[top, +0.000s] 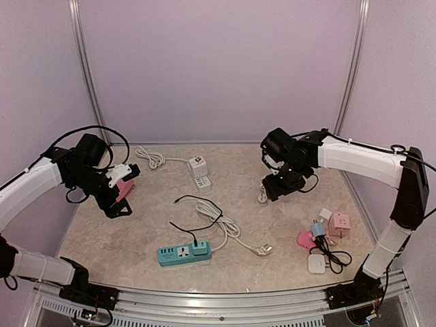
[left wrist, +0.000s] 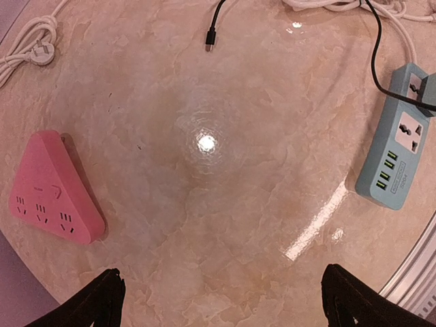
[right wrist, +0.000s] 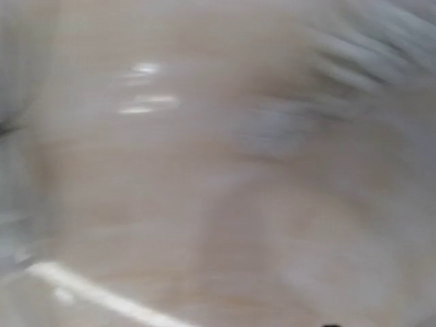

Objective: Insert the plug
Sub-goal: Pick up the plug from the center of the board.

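We judge the white plug [top: 263, 250], lower centre, light and rigid on a springy cord [top: 228, 228]: grip its body. The left gripper [left wrist: 221, 276] gapes wide, empty; the right gripper [top: 267, 193] we cannot tell.

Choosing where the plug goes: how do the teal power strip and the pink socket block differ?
The teal power strip is a long bar; the pink socket block is a triangle. The teal power strip has a teal plug seated at one end; the pink socket block's visible sockets are all empty. Both lie flat on the table.
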Robot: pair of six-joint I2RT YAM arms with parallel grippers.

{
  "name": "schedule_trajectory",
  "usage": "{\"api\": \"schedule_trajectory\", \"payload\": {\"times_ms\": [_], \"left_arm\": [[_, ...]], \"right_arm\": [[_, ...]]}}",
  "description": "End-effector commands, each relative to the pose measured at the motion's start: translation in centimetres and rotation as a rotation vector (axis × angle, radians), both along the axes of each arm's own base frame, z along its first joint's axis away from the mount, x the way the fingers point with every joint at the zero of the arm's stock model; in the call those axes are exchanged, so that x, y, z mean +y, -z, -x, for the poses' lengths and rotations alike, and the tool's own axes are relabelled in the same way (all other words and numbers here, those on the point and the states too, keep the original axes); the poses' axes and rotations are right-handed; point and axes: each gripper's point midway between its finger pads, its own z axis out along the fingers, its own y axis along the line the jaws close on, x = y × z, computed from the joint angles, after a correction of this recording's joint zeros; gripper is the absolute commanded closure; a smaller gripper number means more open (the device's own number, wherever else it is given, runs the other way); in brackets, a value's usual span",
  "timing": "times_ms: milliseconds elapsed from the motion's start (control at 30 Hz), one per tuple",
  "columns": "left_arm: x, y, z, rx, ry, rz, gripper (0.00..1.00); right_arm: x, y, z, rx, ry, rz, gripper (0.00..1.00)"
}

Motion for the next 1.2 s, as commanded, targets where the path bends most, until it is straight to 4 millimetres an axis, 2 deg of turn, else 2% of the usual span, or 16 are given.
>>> {"api": "schedule_trajectory", "payload": {"times_ms": [0, 133, 300, 467, 600, 867, 967, 1033, 1100, 1167], "left_arm": [[0.1, -0.2, 0.2, -0.01, -0.003, 0.018, 0.01], [0.1, 0.0, 0.4, -0.012, 0.001, 0.021, 0.01], [0.1, 0.0, 0.4, -0.017, 0.002, 0.023, 0.01], [0.0, 0.2, 0.6, -0.016, 0.008, 0.027, 0.01], [0.0, 0.1, 0.6, -0.017, 0.008, 0.027, 0.01], [0.1, 0.1, 0.7, -0.017, 0.006, 0.02, 0.01], [0.2, 0.1, 0.7, -0.017, 0.006, 0.017, 0.01], [0.2, 0.1, 0.7, -0.018, 0.007, 0.017, 0.01], [0.2, 0.0, 0.6, -0.021, 0.008, 0.018, 0.01], [0.1, -0.1, 0.6, -0.018, 0.009, 0.017, 0.01]], "right_arm": [[-10.8, 2.1, -1.5, 0.034, 0.42, 0.107, 0.32], [-16.6, 4.7, -1.1, 0.081, 0.732, 0.01, 0.32], [-19.5, 7.7, -0.5, 0.121, 0.905, -0.054, 0.32], [-23.4, 9.1, 0.4, 0.08, 1.045, 0.006, 0.33], [-24.0, 10.2, 0.0, 0.076, 1.084, -0.013, 0.33], [-22.4, 13.4, -0.6, 0.167, 1.059, -0.059, 0.34], [-21.6, 14.1, -0.6, 0.202, 1.037, -0.094, 0.43], [-20.8, 14.1, -0.7, 0.214, 1.011, -0.133, 0.59], [-20.2, 13.5, -1.2, 0.205, 0.973, -0.167, 0.84], [-19.8, 12.5, -1.9, 0.172, 0.929, -0.176, 0.97]]}}
